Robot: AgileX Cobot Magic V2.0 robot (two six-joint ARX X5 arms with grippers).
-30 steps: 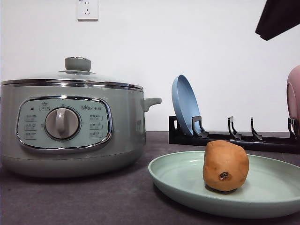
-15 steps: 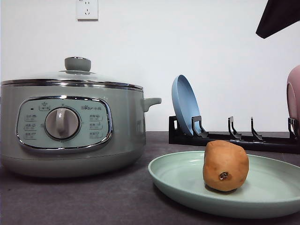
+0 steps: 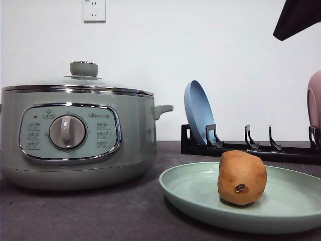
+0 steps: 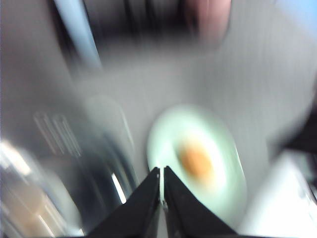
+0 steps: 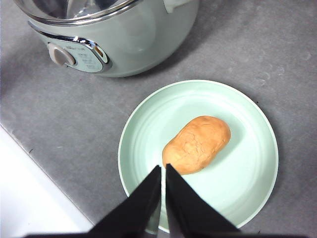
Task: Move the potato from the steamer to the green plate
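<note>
- One rounded orange-brown potato (image 3: 242, 177) sits in the front view on the wide pale mint-green plate (image 3: 195, 193), clear of the big sage-green electric steamer (image 3: 75, 133) with its glass lid on. It looks dense, firm and smooth-skinned, so likely a bit slippery; a grip across its narrower middle would suit best. Behind the plate, a black dish rack (image 3: 251, 145) holds a blue plate (image 3: 198, 113) upright, well apart.
- Left wrist view, heavily blurred: the left gripper (image 4: 161, 174) has its jaws pressed together on nothing, and the potato (image 4: 196, 161) is an orange smear on the green plate (image 4: 223, 193) beyond the tips.
- Right wrist view, sharp: the right gripper (image 5: 163, 171) is also closed and empty, tips over the potato's (image 5: 198, 144) near end. The potato lies lengthwise mid-plate, plate rim (image 5: 130, 134) free all round, the steamer (image 5: 129, 44) near but not touching, and bare grey table (image 5: 64, 129) leaves room to pull away.
</note>
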